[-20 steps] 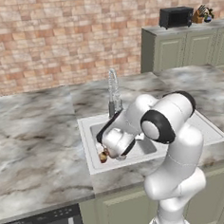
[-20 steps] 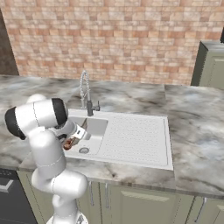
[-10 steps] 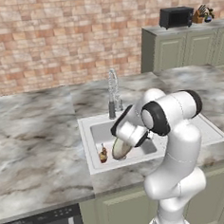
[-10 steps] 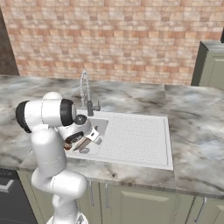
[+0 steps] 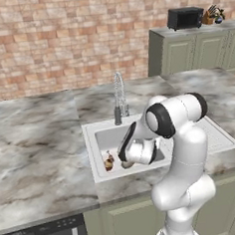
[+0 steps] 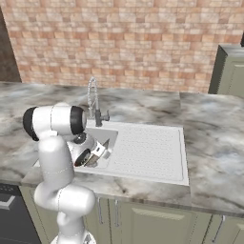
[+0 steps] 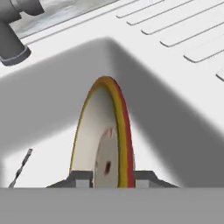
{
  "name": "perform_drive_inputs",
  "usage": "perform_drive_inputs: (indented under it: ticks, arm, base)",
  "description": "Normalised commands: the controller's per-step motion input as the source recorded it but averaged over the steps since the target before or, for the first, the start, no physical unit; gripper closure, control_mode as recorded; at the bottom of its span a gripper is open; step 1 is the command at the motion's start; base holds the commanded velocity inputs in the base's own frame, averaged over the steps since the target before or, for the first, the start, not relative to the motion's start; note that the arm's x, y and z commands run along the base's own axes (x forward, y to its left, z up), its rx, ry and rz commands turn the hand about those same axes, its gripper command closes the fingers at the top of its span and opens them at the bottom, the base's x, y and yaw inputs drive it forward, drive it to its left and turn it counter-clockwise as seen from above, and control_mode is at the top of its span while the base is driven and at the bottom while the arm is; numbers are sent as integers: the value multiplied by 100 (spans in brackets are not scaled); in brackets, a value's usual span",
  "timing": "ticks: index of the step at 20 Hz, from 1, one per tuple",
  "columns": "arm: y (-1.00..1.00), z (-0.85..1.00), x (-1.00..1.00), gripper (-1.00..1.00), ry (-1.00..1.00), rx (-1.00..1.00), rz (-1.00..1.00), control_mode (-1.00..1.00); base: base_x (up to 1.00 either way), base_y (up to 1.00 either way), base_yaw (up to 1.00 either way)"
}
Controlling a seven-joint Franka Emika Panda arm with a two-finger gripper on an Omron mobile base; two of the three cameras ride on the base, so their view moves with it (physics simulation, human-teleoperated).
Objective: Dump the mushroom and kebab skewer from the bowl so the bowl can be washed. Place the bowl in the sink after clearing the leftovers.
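The end effector (image 7: 105,179) is closed on the bowl (image 7: 103,140), which is held on its edge, low inside the sink (image 5: 99,141). The bowl looks empty, so the dumping seems done. A small brown and tan lump (image 5: 108,163) is seen on the sink floor, likely the mushroom or the skewer; which one cannot be told. A thin stick (image 7: 22,168) is seen there too. The bowl has not been let go yet. In both base views the end effector is seen low in the sink.
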Motion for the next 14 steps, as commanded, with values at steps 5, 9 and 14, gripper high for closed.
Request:
perform_drive_inputs:
  ticks: [5, 9, 14]
  arm:
    - [-12, 55, -47, -100, -8, 0, -1, -100]
    - [-23, 100, -90, -100, -24, 3, -1, -100]
    - [-17, 100, -98, -100, -37, 6, 0, -100]
  base:
    - [0, 0, 0]
    - [0, 0, 0]
    - [0, 0, 0]
